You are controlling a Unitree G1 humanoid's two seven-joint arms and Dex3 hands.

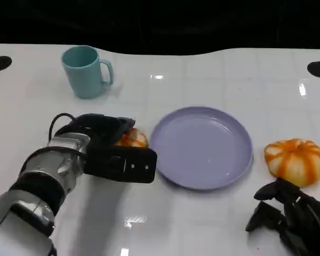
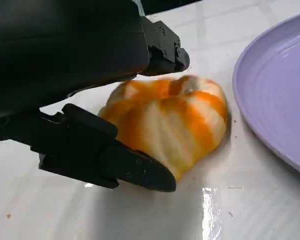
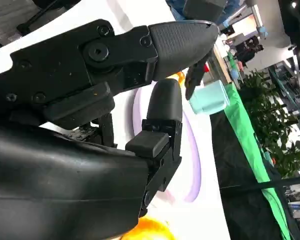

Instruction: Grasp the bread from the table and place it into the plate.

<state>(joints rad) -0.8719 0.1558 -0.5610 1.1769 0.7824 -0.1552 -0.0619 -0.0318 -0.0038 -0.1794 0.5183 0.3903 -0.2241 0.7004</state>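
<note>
Left wrist view: left hand [image 2: 115, 100] fingers [image 2: 135, 170] spread around bread [image 2: 175, 122], partly hidden from head view.

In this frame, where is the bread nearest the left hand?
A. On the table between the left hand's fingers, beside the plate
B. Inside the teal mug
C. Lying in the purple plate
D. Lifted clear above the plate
A: the bread rests on the white table with the left hand fingers on either side, just short of the plate rim.
</note>
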